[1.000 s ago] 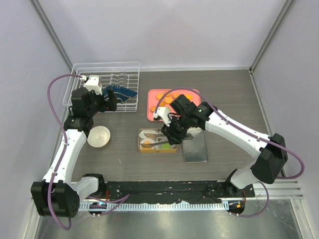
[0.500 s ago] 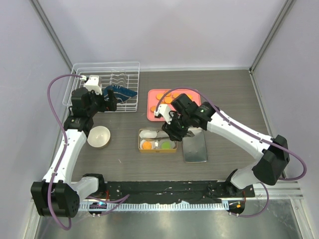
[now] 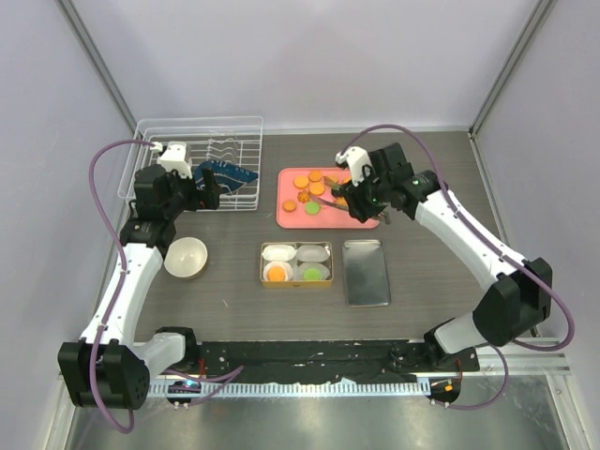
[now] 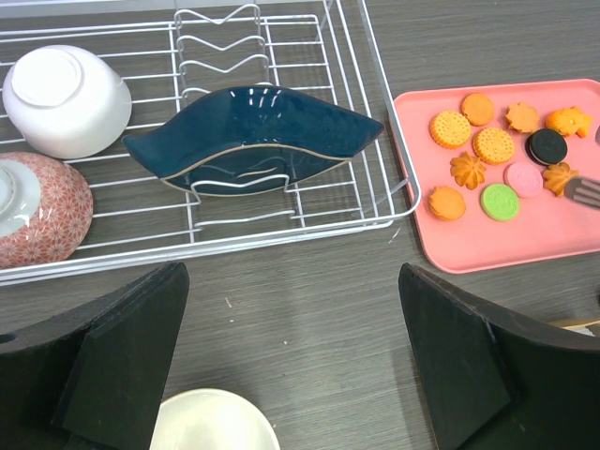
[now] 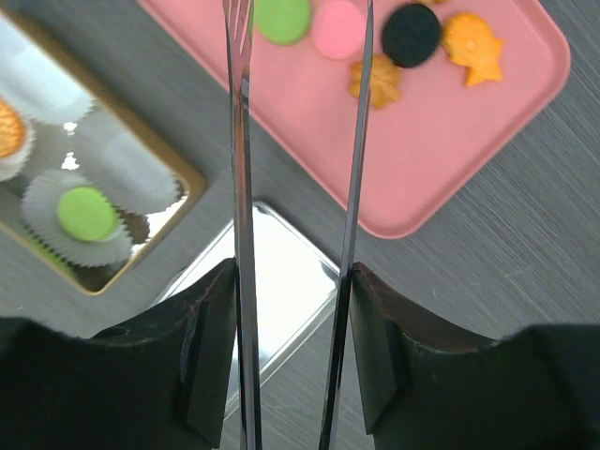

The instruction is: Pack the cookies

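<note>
Several cookies [image 3: 314, 190], mostly orange, lie on the pink tray [image 3: 330, 217]; a green, a pink and a black cookie [image 5: 410, 33] are among them. The gold tin [image 3: 265, 263] holds white paper cups, one with an orange cookie [image 3: 277, 272] and one with a green cookie [image 3: 312, 273]. My right gripper [image 3: 360, 194] holds metal tongs [image 5: 239, 141]. The tongs' tips hang empty over the tray's near side, by the green cookie [image 5: 281, 17]. My left gripper [image 4: 291, 356] is open over bare table, left of the tray [image 4: 487, 244].
The tin's silver lid [image 3: 366, 272] lies right of the tin. A white wire dish rack [image 3: 197, 159] at the back left holds a blue dish [image 4: 253, 141] and two bowls. A cream bowl [image 3: 186, 257] stands on the table below my left gripper.
My right arm has lifted the tongs off the tin and swung back and right to the pink tray. The orange and green cookies in the cups are now uncovered. The left arm is still.
</note>
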Available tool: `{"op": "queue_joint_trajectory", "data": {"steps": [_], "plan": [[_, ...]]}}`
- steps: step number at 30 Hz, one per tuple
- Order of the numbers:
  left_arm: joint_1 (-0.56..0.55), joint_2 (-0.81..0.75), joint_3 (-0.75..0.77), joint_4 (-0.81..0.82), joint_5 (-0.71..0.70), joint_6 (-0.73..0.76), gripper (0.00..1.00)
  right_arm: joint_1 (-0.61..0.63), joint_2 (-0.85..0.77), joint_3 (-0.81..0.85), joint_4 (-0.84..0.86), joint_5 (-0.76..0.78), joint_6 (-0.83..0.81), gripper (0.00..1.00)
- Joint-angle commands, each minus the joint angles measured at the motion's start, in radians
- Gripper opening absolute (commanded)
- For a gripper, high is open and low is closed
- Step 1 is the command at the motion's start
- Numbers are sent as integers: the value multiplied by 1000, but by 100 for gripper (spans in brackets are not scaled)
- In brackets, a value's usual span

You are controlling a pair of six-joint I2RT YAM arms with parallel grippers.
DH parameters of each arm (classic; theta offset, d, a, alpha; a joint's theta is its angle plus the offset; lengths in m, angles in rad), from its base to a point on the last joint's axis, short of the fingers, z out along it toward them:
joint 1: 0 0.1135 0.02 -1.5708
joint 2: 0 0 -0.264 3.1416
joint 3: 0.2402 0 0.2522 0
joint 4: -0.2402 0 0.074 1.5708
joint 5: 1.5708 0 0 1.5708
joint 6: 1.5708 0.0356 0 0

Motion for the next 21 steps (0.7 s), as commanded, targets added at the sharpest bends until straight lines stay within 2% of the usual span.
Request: {"op": "queue_joint_trajectory", "data": {"steps": [1,13,21], "plan": [[5,-6,6,53,5,21,100,-98,49,19,77,-7,22,54],[5,3,6,53,1,21,100,-190,134,-40,136,-30,11,55],[5,3,8,51,3,21,100,-220,132,-79,143,-61,9,55]]}}
